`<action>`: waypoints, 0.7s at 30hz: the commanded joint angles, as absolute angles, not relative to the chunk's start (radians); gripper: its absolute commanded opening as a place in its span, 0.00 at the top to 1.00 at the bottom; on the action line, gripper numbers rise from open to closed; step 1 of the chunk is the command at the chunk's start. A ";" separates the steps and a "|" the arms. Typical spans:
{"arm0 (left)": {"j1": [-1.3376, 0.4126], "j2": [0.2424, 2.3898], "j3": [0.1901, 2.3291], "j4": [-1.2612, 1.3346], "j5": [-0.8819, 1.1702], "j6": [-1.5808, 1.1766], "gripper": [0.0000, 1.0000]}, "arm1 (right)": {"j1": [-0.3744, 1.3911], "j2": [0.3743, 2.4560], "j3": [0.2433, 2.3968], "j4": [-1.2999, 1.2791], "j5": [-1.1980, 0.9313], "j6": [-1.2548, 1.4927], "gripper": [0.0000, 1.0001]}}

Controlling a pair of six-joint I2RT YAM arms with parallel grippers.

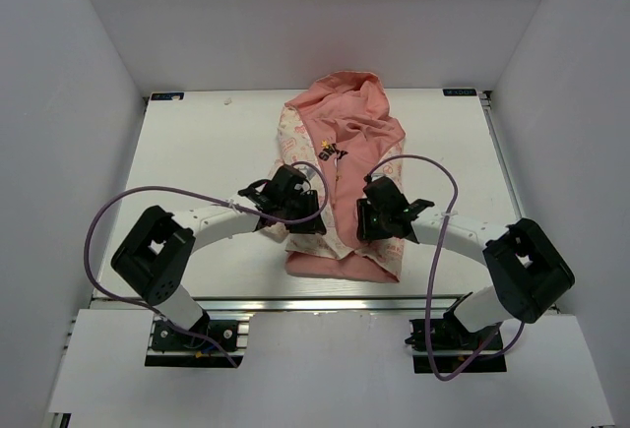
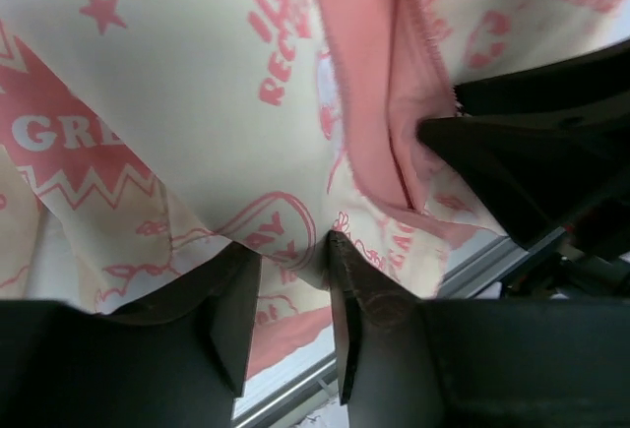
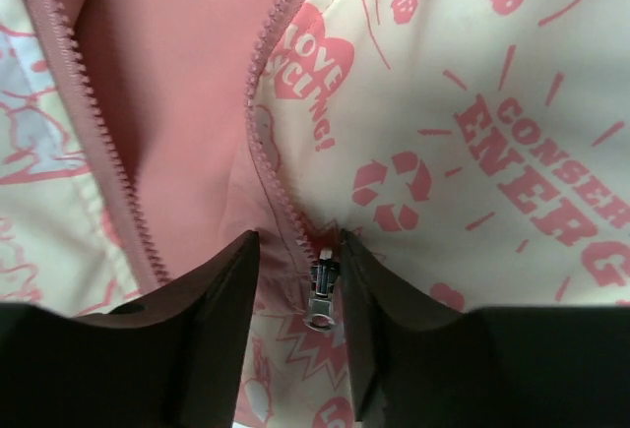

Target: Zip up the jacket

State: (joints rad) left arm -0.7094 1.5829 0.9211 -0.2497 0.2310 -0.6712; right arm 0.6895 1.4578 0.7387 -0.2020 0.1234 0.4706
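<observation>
The jacket (image 1: 345, 128) lies on the table, hood at the far end, cream with pink prints, salmon lining showing. My left gripper (image 1: 303, 216) rests on its left front panel near the hem. In the left wrist view it (image 2: 293, 251) is open, with a fold of cream fabric (image 2: 197, 103) bulging between the fingertips. My right gripper (image 1: 379, 231) is on the right panel. In the right wrist view it (image 3: 298, 251) is open, astride the metal zipper slider (image 3: 323, 295) without touching it. Above the slider the pink zipper teeth (image 3: 271, 103) stand apart over the lining (image 3: 167, 103).
The white table (image 1: 197, 152) is enclosed by white walls on three sides. A metal rail (image 1: 295, 302) runs along the near edge, just past the jacket's hem. The right gripper's black body (image 2: 541, 152) shows close by in the left wrist view. Purple cables (image 1: 128, 202) loop over both arms.
</observation>
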 commanded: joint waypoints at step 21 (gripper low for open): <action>-0.689 1.563 0.796 -0.120 0.305 -0.638 1.00 | 0.718 1.151 0.848 -0.552 0.214 0.443 1.00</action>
